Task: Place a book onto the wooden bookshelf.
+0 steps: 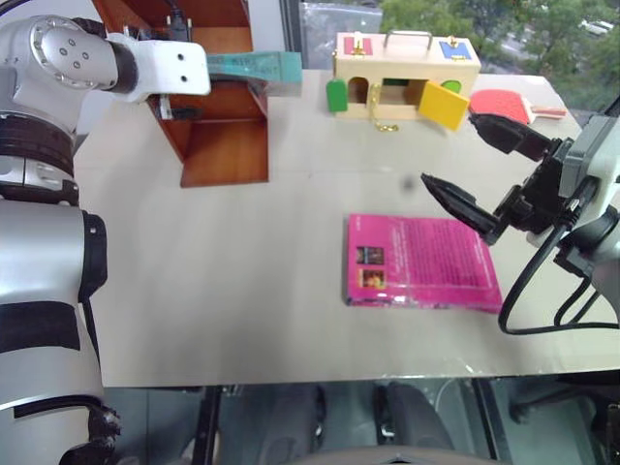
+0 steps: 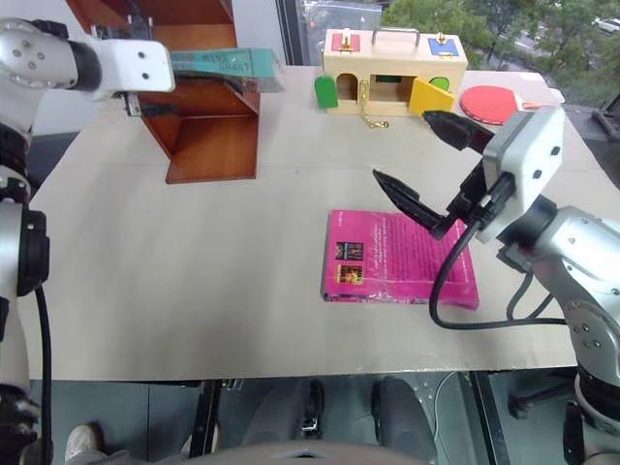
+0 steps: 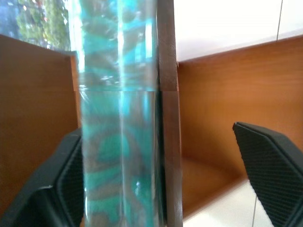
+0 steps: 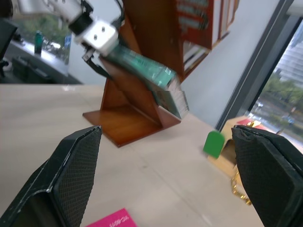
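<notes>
Fingers of the left gripper (image 3: 156, 189) stand wide apart on either side of the book (image 1: 254, 68) — one pad (image 3: 61, 189) sits right beside the teal cover, the other well clear of it, so nothing is clamped. That arm reaches high toward the far left corner of the table (image 1: 242, 291), its white wrist level with a board of the wooden bookshelf (image 1: 218, 136). The book rests on that board, its far end jutting out past the slanted side panel toward the window.

On the right, the arm is bent and raised over the near right part of the table. The right gripper (image 1: 465, 165) points forward and left, fingers spread fully and holding nothing; the lower fingertip (image 1: 436, 189) hovers above the top edge of the magenta-pink book (image 1: 421, 262), which lies flat on the table.

Farther back — near the window — stand a pale wooden box (image 1: 407, 77) with coloured doors and, beside it, a red paddle (image 1: 504, 105).
</notes>
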{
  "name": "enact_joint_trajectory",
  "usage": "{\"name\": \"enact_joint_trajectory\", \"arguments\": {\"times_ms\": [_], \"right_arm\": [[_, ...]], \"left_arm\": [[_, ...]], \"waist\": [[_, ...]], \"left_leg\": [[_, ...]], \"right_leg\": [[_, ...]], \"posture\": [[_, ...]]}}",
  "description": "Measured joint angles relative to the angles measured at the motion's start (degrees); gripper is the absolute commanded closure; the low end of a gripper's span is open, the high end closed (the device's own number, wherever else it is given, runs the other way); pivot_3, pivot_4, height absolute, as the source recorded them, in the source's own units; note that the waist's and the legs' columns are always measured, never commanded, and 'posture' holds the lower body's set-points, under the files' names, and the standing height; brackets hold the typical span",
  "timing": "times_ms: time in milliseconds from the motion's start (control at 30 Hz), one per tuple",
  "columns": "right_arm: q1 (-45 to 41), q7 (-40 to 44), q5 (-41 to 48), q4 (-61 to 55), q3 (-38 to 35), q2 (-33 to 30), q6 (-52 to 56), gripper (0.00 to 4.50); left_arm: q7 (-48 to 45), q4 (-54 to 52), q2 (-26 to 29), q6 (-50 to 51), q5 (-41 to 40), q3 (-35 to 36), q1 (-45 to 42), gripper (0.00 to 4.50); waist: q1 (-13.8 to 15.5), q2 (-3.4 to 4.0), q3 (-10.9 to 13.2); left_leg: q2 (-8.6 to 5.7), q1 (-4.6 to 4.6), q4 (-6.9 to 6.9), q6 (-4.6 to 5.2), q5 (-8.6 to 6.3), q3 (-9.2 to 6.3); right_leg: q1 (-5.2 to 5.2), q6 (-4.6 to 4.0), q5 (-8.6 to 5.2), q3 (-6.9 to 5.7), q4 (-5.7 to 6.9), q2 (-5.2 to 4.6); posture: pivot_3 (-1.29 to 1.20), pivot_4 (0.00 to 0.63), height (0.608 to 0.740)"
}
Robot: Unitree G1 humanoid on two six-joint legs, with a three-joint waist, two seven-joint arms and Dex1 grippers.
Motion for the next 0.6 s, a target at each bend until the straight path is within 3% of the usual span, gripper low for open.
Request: {"name": "enact_joint_trajectory", "arguments": {"times_ms": [67, 100, 133, 167, 233, 300, 333, 433, 533, 600], "right_arm": [[0.3, 0.4, 0.0, 0.4, 0.1, -0.4, 0.0, 0.00], [0.3, 0.7, 0.0, 0.5, 0.3, -0.6, 0.1, 0.00], [0.6, 1.2, 0.0, 0.7, 0.7, -0.8, 0.3, 0.00], [0.7, 1.2, 0.0, 0.7, 0.7, -0.9, 0.4, 0.00], [0.3, 1.2, -1.0, 1.8, 2.7, -0.8, 0.8, 0.00], [0.0, 1.0, -2.6, 3.1, 4.6, -0.4, 0.9, 0.00], [0.0, 1.0, -3.8, 3.6, 6.2, 0.0, 0.8, 0.00], [0.6, 0.9, -6.0, 4.9, 8.0, 0.4, 0.7, 0.00], [8.4, 2.8, -9.6, 7.7, 8.7, -0.8, -0.4, 0.00], [14.4, 5.1, -11.2, 9.3, 7.5, -2.0, -2.0, 0.00]], "left_arm": [[-5.7, -2.9, 0.4, 0.5, -6.5, 4.4, 1.6, 0.21], [-8.9, -7.0, 0.7, 3.4, -10.8, 7.2, 3.9, 0.21], [-13.0, -17.7, 1.4, 11.2, -19.7, 12.6, 10.2, 0.21], [-13.6, -18.8, 1.5, 12.2, -20.7, 13.1, 10.9, 0.21], [-13.7, -42.1, 2.3, 31.3, -35.0, 21.5, 26.4, 0.21], [-9.7, -57.5, -0.7, 43.9, -44.4, 25.0, 36.5, 0.21], [-3.1, -68.5, -4.4, 51.3, -50.1, 27.9, 43.1, 0.21], [6.4, -80.2, -11.0, 57.9, -55.3, 29.6, 50.9, 0.21], [18.6, -88.8, -21.3, 64.6, -60.1, 29.3, 63.2, 0.10], [22.0, -91.6, -22.5, 65.9, -60.2, 29.2, 68.9, 0.10]], "waist": [[-0.2, 0.00, 0.0], [-0.4, 0.04, 0.0], [-0.6, 0.06, 0.0], [-0.7, 0.05, 0.0], [-1.4, 0.17, 0.0], [-1.4, 0.13, 0.0], [-1.1, 0.12, 0.0], [-0.5, 0.15, -0.1], [0.3, 0.12, -0.1], [0.5, 0.13, -0.1]], "left_leg": [[0.00, -0.11, 0.01, 0.01, -0.01, 0.00], [-0.02, -0.15, -0.01, 0.01, -0.01, -0.01], [0.00, -0.12, 0.01, 0.01, -0.01, -0.01], [0.02, -0.12, 0.01, 0.01, -0.01, -0.01], [0.04, 0.03, 0.00, -0.01, -0.01, -0.05], [0.05, 0.08, 0.05, -0.02, 0.00, -0.20], [0.04, 0.14, 0.09, -0.05, 0.02, -0.28], [0.00, 0.30, 0.10, -0.06, 0.02, -0.29], [-0.03, 0.35, 0.13, -0.06, 0.02, -0.37], [-0.03, 0.37, 0.12, -0.06, 0.02, -0.38]], "right_leg": [[-0.09, 0.00, 0.00, -0.04, -0.01, -0.07], [-0.10, 0.00, 0.00, -0.04, -0.02, -0.08], [-0.10, 0.01, 0.00, -0.01, -0.02, -0.33], [-0.11, 0.01, 0.00, -0.01, -0.02, -0.35], [0.00, 0.03, -0.02, 0.25, -0.02, -0.42], [0.10, 0.04, -0.02, 0.21, 0.02, -0.40], [0.19, 0.04, -0.02, 0.17, 0.05, -0.40], [0.34, 0.06, 0.01, 0.20, 0.10, -0.41], [0.45, 0.06, 0.02, 0.09, 0.09, -0.40], [0.45, 0.06, 0.02, 0.10, 0.10, -0.37]], "posture": [[0.00, 0.150, 0.740], [0.00, 0.150, 0.740], [0.00, 0.150, 0.740], [0.00, 0.150, 0.740], [0.00, 0.150, 0.740], [0.00, 0.150, 0.740], [0.00, 0.150, 0.740], [0.00, 0.150, 0.740], [0.00, 0.150, 0.740], [0.00, 0.150, 0.740]]}}
